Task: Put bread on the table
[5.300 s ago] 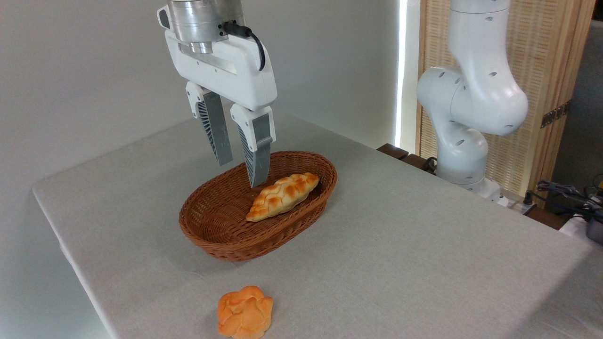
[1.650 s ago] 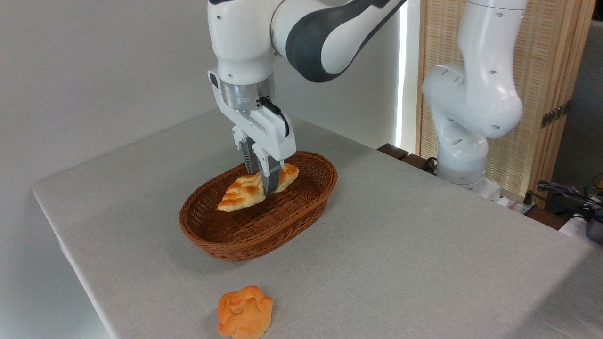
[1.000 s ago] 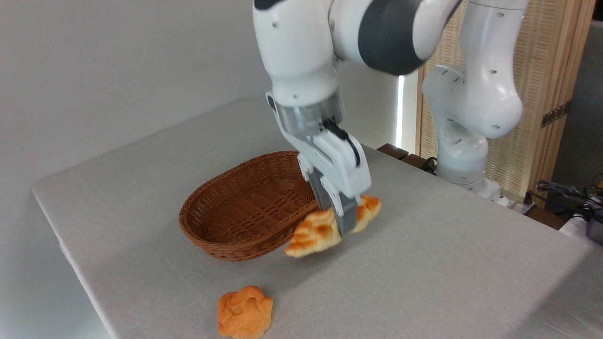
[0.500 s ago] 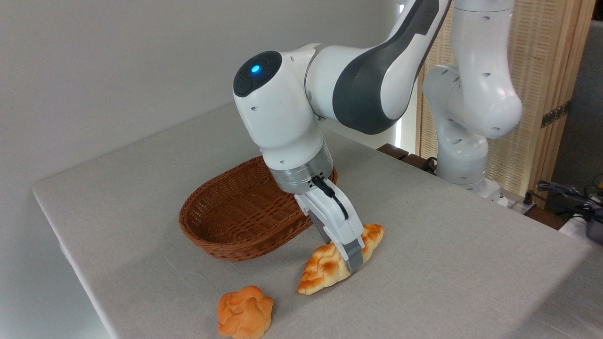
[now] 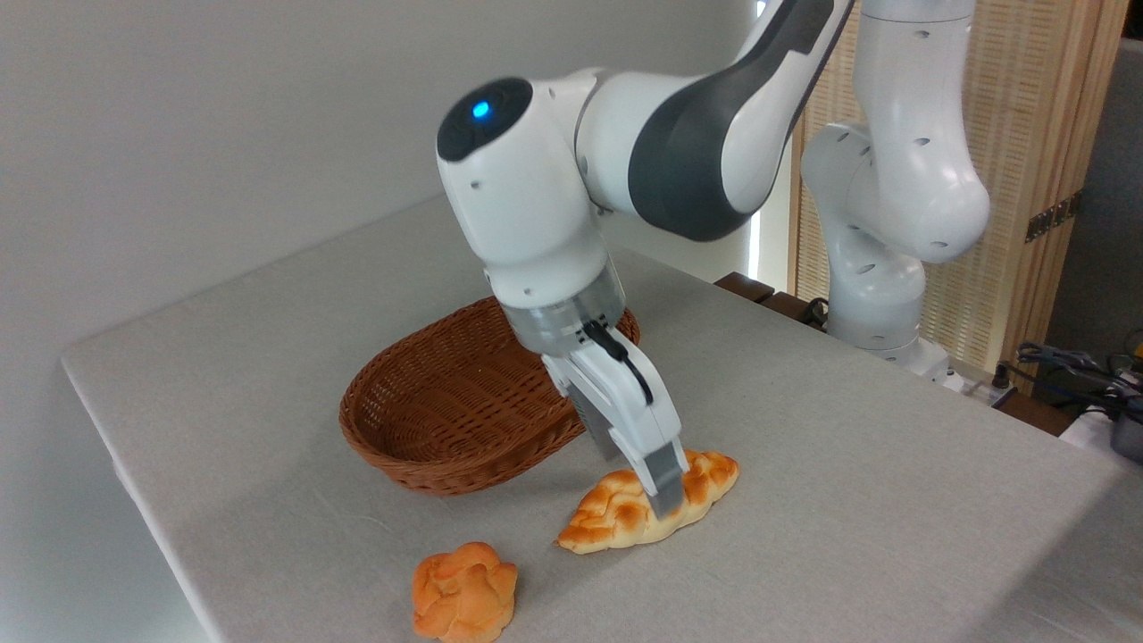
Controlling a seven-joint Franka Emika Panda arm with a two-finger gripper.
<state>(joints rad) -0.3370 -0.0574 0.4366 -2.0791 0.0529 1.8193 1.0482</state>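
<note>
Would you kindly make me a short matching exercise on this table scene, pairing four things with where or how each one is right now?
Things:
1. bread
2. basket
3. bun
4. gripper

States:
A. empty, on the table
B. alone at the near table edge
C. lying on the cloth to the right of the basket
D. fingers down around the loaf's middle

Pairs: 1-C, 2-A, 3-B, 4-D
</note>
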